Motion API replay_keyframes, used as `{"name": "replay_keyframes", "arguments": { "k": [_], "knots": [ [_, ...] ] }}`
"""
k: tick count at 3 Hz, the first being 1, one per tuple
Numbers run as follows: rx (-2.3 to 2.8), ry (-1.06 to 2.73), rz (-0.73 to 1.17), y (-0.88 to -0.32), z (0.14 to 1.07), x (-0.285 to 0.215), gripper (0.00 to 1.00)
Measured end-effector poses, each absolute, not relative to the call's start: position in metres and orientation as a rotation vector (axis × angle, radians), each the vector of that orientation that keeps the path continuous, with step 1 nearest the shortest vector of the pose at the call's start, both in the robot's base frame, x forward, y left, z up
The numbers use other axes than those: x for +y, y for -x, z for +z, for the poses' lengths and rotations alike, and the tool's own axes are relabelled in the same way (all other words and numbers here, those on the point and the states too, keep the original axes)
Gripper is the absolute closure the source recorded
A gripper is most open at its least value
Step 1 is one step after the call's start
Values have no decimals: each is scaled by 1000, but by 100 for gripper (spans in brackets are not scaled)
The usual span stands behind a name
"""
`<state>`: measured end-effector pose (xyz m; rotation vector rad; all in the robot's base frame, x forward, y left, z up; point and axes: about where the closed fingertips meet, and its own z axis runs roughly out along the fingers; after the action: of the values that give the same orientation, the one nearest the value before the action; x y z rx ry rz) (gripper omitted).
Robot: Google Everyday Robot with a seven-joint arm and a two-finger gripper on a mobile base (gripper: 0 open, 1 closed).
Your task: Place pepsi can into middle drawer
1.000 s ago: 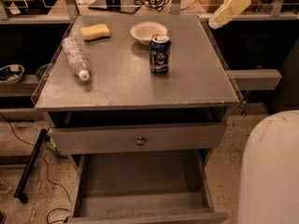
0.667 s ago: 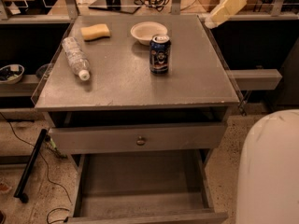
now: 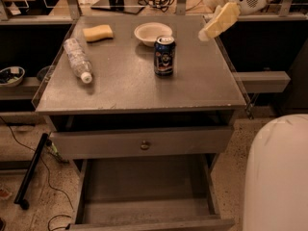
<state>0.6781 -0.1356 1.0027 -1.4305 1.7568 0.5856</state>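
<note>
A flat grey cabinet top (image 3: pixel 125 93) is sitting in a dim room, the wide grey middle drawer (image 3: pixel 144 189) hanging open below. The small dark blue pepsi can (image 3: pixel 164 56) is standing upright on it, by a round white bowl (image 3: pixel 153 33), a yellow sponge (image 3: pixel 98 32) and a clear plastic bottle (image 3: pixel 77 59). The cream gripper (image 3: pixel 217 22) is hovering to the right, apart from the can; how far open, I cannot tell

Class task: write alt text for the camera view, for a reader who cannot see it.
A can stands upright on a grey cabinet, the pincer in the air to its right, not touching it. Below, the middle drawer is pulled open. A bottle lying on its side, a sponge and a bowl share the top.
</note>
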Motion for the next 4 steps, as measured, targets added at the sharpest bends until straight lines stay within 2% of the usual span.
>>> {"name": "replay_keyframes", "arguments": {
  "k": [2, 4],
  "knots": [
    [1770, 1420, 717, -681, 964, -118, 0],
    [1767, 1399, 749, -691, 948, -110, 0]
  ]
}}
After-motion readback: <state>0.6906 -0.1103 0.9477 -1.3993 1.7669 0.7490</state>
